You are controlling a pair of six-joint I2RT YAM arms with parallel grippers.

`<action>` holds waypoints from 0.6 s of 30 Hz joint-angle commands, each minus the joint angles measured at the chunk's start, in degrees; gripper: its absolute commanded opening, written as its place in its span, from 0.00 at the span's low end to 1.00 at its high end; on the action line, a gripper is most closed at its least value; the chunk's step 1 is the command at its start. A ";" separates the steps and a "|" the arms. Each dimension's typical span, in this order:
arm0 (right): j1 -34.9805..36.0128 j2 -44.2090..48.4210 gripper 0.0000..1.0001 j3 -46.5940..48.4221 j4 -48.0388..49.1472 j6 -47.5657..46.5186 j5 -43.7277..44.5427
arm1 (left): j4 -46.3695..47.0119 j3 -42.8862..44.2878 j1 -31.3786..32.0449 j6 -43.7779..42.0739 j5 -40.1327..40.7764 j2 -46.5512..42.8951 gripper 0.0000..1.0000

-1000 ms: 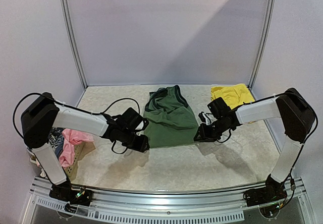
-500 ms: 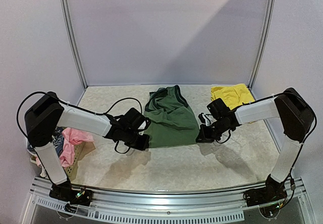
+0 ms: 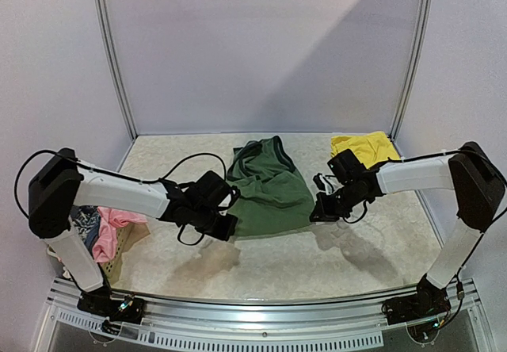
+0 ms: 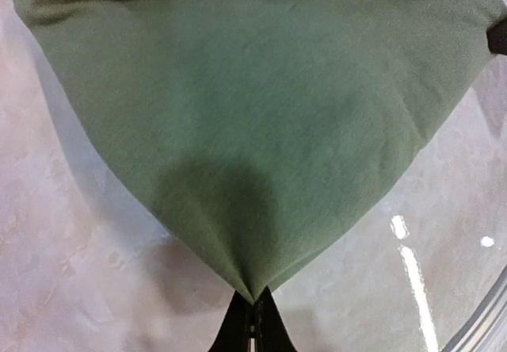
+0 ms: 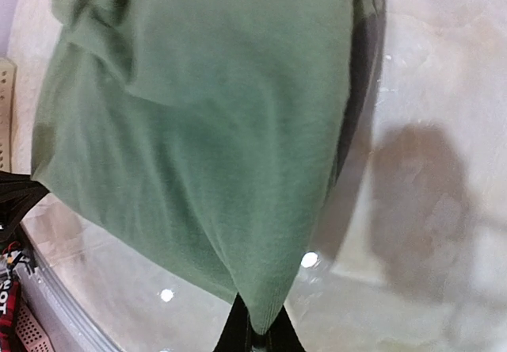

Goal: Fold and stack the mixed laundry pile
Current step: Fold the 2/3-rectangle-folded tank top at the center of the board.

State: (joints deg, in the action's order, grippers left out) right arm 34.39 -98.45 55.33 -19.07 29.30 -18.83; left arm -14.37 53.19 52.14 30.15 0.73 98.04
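Observation:
An olive-green sleeveless top [image 3: 268, 185] lies in the middle of the table, its near edge lifted off the surface. My left gripper [image 3: 227, 227] is shut on its near left corner, which fills the left wrist view [image 4: 261, 130] above the pinching tips [image 4: 253, 308]. My right gripper [image 3: 317, 212] is shut on the near right corner, seen in the right wrist view [image 5: 206, 130] above its tips [image 5: 257, 330]. Yellow shorts [image 3: 364, 148] lie at the back right. A pink piece [image 3: 108, 229] and a blue-grey patterned piece [image 3: 85, 219] sit in the basket at the left.
The pale mesh basket [image 3: 119, 258] stands at the table's left edge beside the left arm. Metal frame posts [image 3: 111, 59] rise at the back corners. A metal rail [image 3: 261, 320] runs along the near edge.
Both grippers have risen a little and moved slightly toward the near side, lifting the top's near edge. The fabric now bunches more in the middle.

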 commanded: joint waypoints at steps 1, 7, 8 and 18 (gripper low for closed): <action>2.25 6.20 0.00 -0.49 -5.54 0.20 2.35 | -5.56 -0.31 2.67 0.70 2.66 -5.36 0.00; 4.01 14.89 0.00 -0.16 -11.66 1.39 4.70 | -11.28 1.03 6.17 2.14 5.07 -11.60 0.00; 4.26 16.51 0.00 0.05 -12.81 1.60 5.08 | -12.21 1.47 6.59 2.25 5.53 -12.49 0.00; 5.83 24.22 0.00 6.83 -24.59 2.06 9.82 | -21.33 8.75 10.03 3.67 8.18 -16.76 0.00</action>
State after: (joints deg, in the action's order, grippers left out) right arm 39.79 -76.95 58.04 -36.97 31.03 -12.69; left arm -30.00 58.41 60.51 32.93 7.05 83.13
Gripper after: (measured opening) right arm 0.028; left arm 0.009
